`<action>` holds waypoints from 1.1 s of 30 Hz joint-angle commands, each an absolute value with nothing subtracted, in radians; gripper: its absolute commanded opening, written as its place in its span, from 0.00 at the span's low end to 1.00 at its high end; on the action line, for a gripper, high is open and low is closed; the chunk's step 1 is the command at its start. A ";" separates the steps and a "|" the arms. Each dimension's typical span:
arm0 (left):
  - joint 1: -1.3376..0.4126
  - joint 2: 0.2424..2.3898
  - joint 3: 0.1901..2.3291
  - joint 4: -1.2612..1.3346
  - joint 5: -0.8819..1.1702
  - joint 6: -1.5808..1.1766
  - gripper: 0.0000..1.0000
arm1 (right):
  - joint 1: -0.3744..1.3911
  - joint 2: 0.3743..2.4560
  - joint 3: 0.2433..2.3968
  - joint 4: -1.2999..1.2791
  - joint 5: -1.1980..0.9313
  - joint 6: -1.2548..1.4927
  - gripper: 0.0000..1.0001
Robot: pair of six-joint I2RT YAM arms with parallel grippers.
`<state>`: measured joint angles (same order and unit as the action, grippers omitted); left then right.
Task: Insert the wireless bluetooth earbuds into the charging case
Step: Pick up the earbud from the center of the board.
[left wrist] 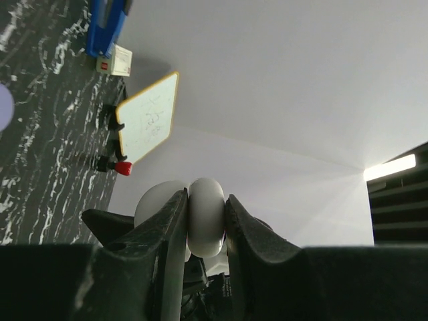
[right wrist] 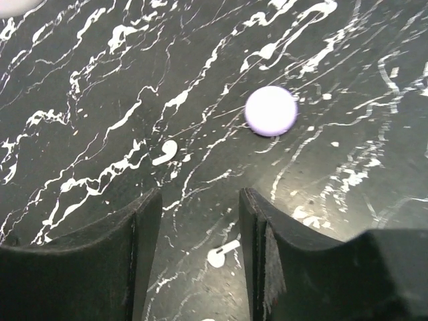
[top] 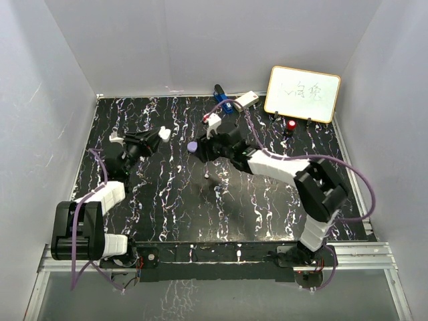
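Left wrist, grip: the left end effector (left wrist: 204,195) is seen shut hard on the white case (left wrist: 204,224), which appears to be held clear of the table (left wrist: 40,154).
Left wrist, case: two rounded lobes are shown between the fingers; which way the sockets face cannot be told.
Left wrist, background: a whiteboard (left wrist: 148,120) and a red knob (left wrist: 122,167) are seen at the far edge.
Right wrist, grip: the right end effector (right wrist: 199,200) is held with its fingers parted, and nothing is gripped.
Right wrist, earbuds: the near earbud (right wrist: 224,253) is seen lying on the table in the gap between the fingers; the far earbud (right wrist: 165,152) lies ahead of them, apart.
Right wrist, purple case: the purple case (right wrist: 271,111) is seen further ahead, to the right.
Top, layout: both arms are reached towards mid-table, with the white case at the left and the purple case beside the right arm's tip.
Risk, pick-up: the near earbud is tiny and lies flat, so it could be flicked away or pinched askew if the fingers are closed off-centre.
Risk, insertion: a bud gripped crooked would likely be jammed at the socket, or dropped.
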<state>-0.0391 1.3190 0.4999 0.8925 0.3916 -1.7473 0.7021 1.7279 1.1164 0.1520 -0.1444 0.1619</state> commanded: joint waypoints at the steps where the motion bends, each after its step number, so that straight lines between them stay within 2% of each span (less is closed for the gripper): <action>1: 0.032 1.265 0.477 0.863 0.460 -1.751 0.00 | 0.738 1.846 1.290 0.018 -0.190 0.229 0.50; 12: 0.131 1.214 0.455 0.832 0.504 -1.750 0.00 | 0.831 2.130 1.619 -0.202 -0.090 0.248 0.57; 23: 0.145 1.207 0.446 0.833 0.509 -1.755 0.00 | 0.870 2.209 1.700 -0.261 0.011 0.240 0.58; 33: 0.160 1.202 0.439 0.833 0.515 -1.760 0.00 | 0.872 2.256 1.741 -0.268 0.043 0.241 0.52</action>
<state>0.1471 1.2457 0.4480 0.8295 0.4843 -1.7485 0.8688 2.2337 1.6791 -0.2825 0.0128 0.2379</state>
